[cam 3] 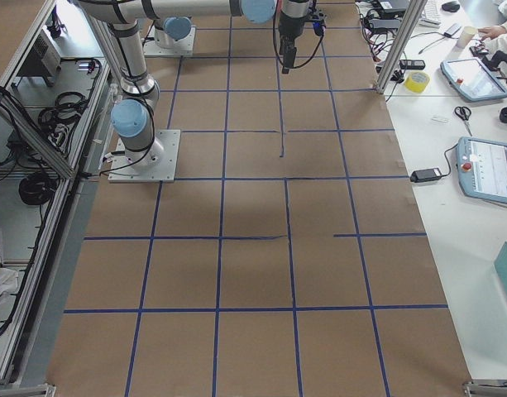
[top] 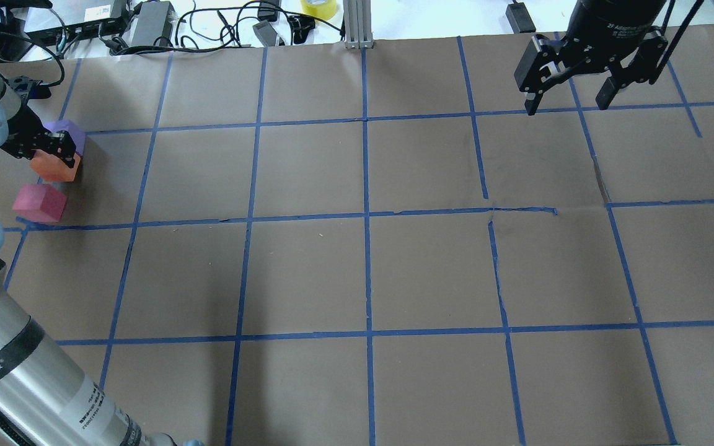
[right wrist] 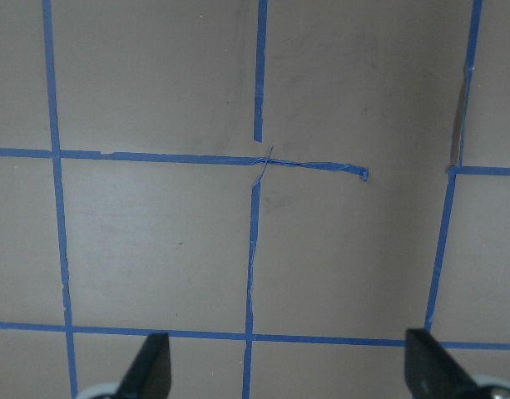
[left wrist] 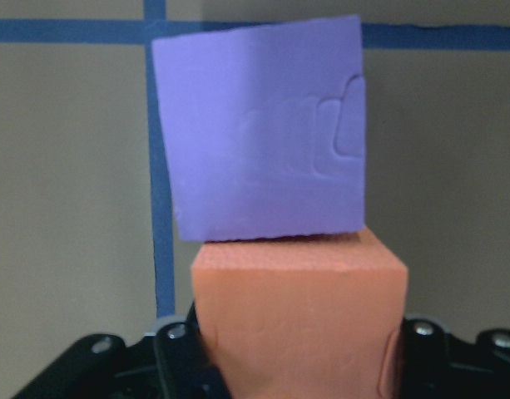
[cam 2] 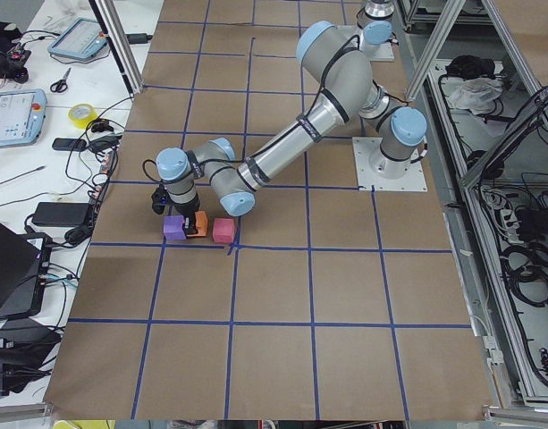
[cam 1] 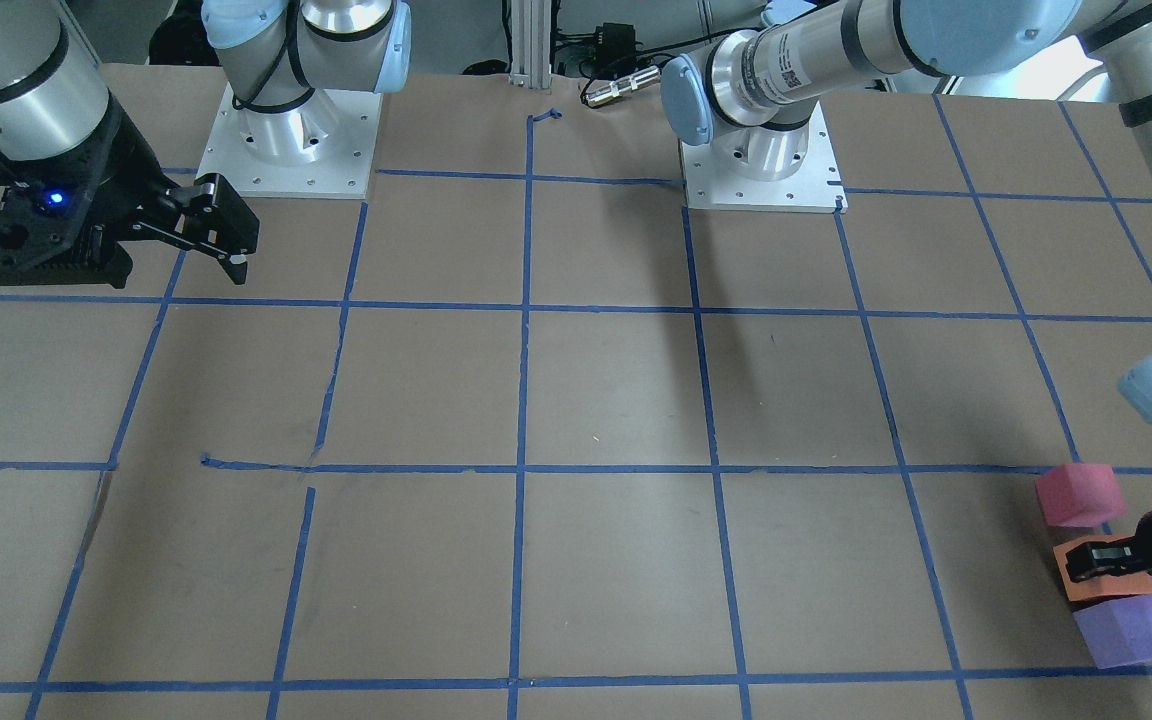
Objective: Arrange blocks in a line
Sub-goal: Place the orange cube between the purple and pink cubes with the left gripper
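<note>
Three blocks sit in a short row at the table's left end. The purple block (top: 67, 132) touches the orange block (top: 56, 168), and the red-pink block (top: 39, 203) lies a small gap away. In the front-facing view they are red-pink (cam 1: 1081, 495), orange (cam 1: 1096, 585) and purple (cam 1: 1126, 632). My left gripper (top: 53, 153) is low over the orange block (left wrist: 300, 324) and shut on it, with the purple block (left wrist: 263, 133) just beyond. My right gripper (top: 566, 105) is open and empty, held above the far right of the table (right wrist: 288, 374).
Blue tape lines (top: 366, 217) grid the brown table. The blocks lie close to the table's left edge. Cables, power bricks and a yellow tape roll (top: 318, 7) lie past the far edge. The two arm bases (cam 1: 286, 140) (cam 1: 761, 160) stand at the robot's side.
</note>
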### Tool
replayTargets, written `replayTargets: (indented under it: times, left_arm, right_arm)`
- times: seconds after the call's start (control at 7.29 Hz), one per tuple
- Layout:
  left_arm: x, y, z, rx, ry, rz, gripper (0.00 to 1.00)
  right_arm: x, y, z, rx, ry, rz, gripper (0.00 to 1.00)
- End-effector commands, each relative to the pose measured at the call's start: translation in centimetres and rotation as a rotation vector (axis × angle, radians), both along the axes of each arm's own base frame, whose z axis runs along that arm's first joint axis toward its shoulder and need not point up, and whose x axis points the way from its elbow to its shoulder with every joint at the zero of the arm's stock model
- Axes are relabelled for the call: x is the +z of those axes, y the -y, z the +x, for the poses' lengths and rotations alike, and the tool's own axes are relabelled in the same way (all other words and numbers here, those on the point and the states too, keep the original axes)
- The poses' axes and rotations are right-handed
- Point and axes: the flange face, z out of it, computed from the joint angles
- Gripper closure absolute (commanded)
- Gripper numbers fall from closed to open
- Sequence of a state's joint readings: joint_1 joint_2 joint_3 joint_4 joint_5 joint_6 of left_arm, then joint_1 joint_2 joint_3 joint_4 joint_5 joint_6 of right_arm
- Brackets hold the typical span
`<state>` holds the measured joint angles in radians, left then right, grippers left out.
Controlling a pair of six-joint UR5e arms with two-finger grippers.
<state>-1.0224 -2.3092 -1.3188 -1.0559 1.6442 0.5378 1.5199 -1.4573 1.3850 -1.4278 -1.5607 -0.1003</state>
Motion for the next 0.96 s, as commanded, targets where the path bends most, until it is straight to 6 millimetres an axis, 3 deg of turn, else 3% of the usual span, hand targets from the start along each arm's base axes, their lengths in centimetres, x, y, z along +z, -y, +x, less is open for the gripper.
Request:
replayTargets:
  times: [0.0, 0.41, 0.82]
  left_arm:
    - [-0.08, -0.01, 1.35, -0.025, -0.018, -0.016, 1.0]
    - [-0.51, -0.43, 2.26, -0.019, -0.025, -0.011, 1.0]
    - [-0.86, -0.59, 1.69, -0.012, -0.064, -0.025, 1.0]
  right_arm:
    - [-0.02, 0.0, -0.09, 0.0, -0.002, 0.001, 0.0]
    - [-0.02, 0.0, -0.09, -0.002, -0.002, 0.002, 0.0]
    - [-0.02, 0.0, -0.09, 0.0, -0.002, 0.002, 0.0]
